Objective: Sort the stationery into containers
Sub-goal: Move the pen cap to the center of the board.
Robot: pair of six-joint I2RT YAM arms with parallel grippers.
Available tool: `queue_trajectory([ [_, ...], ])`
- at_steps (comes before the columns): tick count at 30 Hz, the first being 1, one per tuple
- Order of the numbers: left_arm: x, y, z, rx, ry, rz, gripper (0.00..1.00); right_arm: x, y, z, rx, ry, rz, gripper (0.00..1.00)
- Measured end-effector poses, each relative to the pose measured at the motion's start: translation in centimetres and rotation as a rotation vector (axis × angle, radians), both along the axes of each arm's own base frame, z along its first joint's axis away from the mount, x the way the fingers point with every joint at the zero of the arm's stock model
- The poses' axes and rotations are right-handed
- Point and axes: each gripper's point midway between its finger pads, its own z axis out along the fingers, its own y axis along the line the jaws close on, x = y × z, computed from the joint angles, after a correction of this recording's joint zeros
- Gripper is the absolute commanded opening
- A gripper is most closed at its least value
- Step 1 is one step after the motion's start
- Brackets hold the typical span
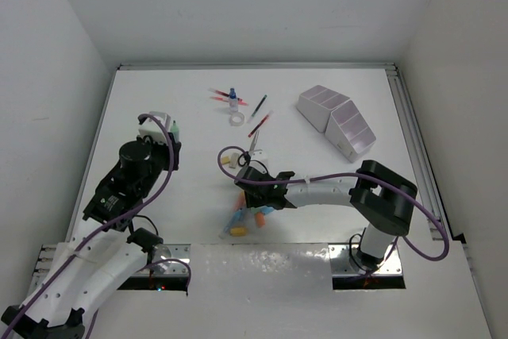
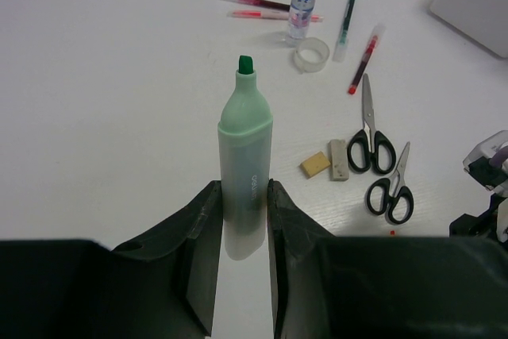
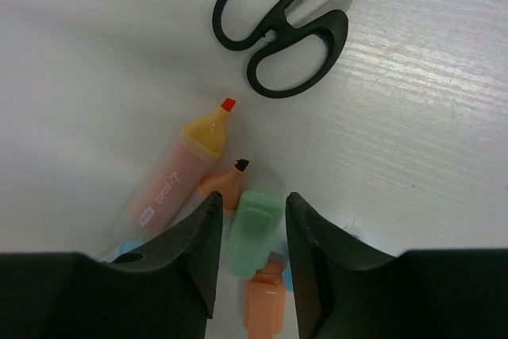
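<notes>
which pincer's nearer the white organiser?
Right. The right pincer is over the highlighters, near-left of the organiser; the left pincer, gripping a green highlighter, is much farther left.

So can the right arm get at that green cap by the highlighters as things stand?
Probably yes. The right gripper straddles the green cap, with nothing covering it; an orange piece and a yellow highlighter crowd close and might get nudged.
</notes>
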Motion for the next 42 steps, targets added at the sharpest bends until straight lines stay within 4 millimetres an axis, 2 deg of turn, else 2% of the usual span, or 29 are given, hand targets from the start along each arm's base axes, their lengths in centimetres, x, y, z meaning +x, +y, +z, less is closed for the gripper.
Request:
queue_trajectory([
  [23, 0.3, -0.1, -0.5, 0.022, 0.015, -0.005, 0.00, -0.5, -0.4, -0.5, 0.007, 0.024, -0.021, 0.38],
  [32, 0.3, 0.0, -0.6, 0.025, 0.017, -0.003, 0.00, -2.0, -1.5, -0.8, -0.067, 0.035, 0.002, 0.37],
  [42, 0.4, 0.0, -0.5, 0.026, 0.012, -0.001, 0.00, -1.8, -1.7, -1.0, -0.092, 0.016, 0.021, 0.36],
])
